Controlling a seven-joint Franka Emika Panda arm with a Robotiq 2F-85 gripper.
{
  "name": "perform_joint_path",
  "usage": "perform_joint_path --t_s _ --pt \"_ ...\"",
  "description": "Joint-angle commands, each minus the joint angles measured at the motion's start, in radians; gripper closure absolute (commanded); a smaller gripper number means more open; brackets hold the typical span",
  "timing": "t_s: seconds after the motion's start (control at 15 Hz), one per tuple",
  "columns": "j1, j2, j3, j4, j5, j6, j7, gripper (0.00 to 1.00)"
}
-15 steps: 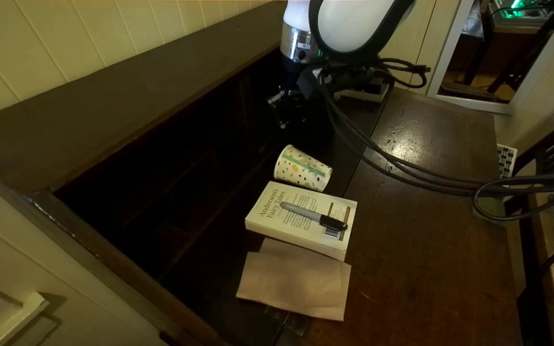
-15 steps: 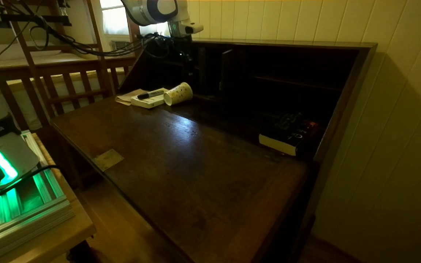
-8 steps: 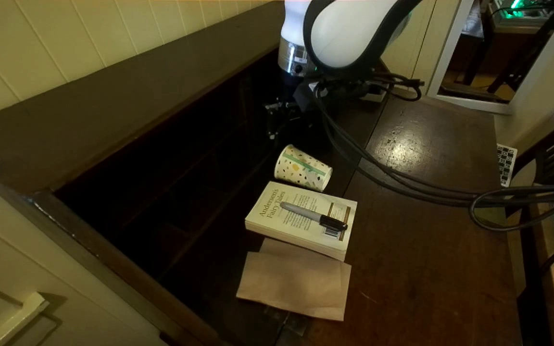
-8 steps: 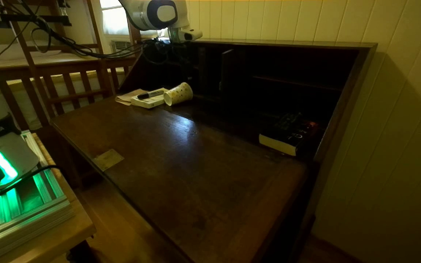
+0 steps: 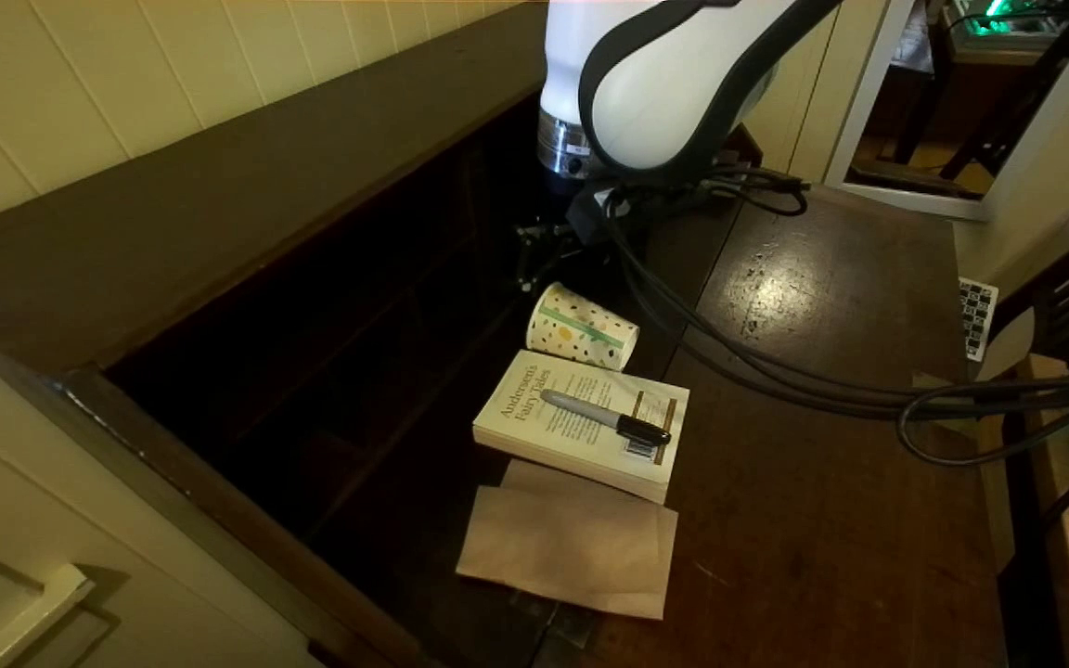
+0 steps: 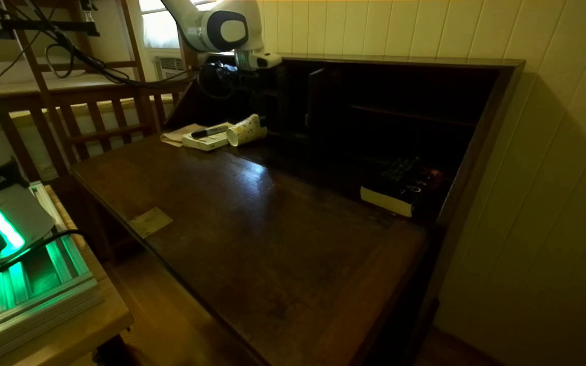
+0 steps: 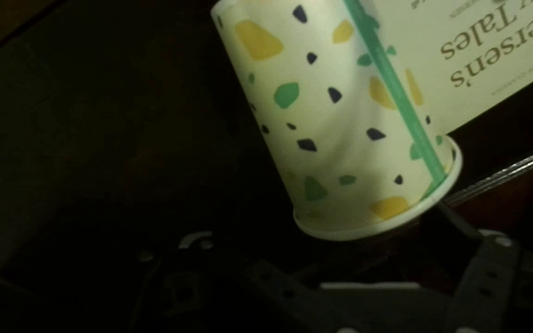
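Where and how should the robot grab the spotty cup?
I'd grip the cup around its round body, just past the rim, coming from that end: it lies on its side, rim towards the jaws, and the book crowds one long side.

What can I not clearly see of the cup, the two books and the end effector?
Cup: far end partly cut off by the wrist view's top edge.
Pale book: fine print too small in an exterior view.
Black book: shadow obscures cover lettering in an exterior view.
End effector: darkness blurs its outline in both exterior views; contact with the cup cannot be told.
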Motion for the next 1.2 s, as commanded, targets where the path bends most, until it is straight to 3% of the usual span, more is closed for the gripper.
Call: perform_joint_path --t_s 0.0,0.07,0.13,0.27,0.87,0.93,1.13 --pt "-0.008 0.023 0.004 0.029 0.037 0.001 -0.012 0.00" --pt "-0.008 0.025 0.003 0.032 0.036 -0.007 -0.013 0.02" --pt "-0.006 0.027 0.001 0.033 0.032 -0.013 -0.012 0.26" --pt "-0.006 0.030 -0.001 0.034 0.029 -0.021 -0.015 0.31" --pt "0.025 -0.057 -0.043 -0.036 -0.047 -0.007 0.005 0.95" --pt "0.022 -0.069 -0.039 -0.042 -0.047 -0.009 -0.004 1.00" --pt "0.020 -0.090 -0.034 -0.053 -0.058 -0.016 -0.012 1.00"
